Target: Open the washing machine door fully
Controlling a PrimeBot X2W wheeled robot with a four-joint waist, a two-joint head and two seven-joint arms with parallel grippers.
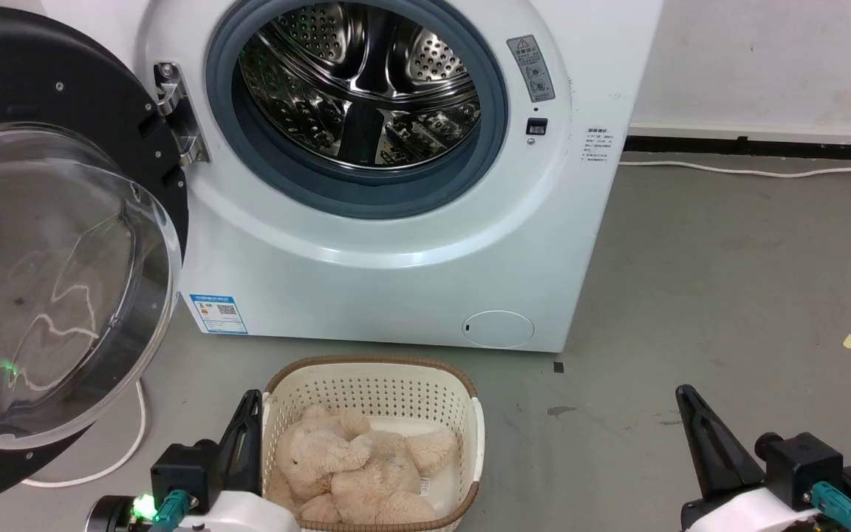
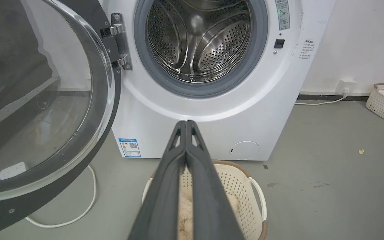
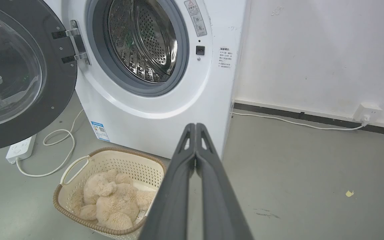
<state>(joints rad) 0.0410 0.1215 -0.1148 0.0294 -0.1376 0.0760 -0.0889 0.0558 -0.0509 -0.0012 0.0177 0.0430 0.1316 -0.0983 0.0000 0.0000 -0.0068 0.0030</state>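
Head view's left side has the washing machine door point(image 1: 63, 244) standing wide open beside the washing machine point(image 1: 396, 288). Wrist views show the left end effector point(image 2: 186, 122) and right end effector point(image 3: 195, 125) closed and empty.

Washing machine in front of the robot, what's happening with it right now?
The washing machine door stands swung wide to the left of the washing machine, the steel drum exposed. Neither gripper touches it: the left gripper and right gripper are both shut on nothing, back from the machine, a basket holding a plush toy between them.
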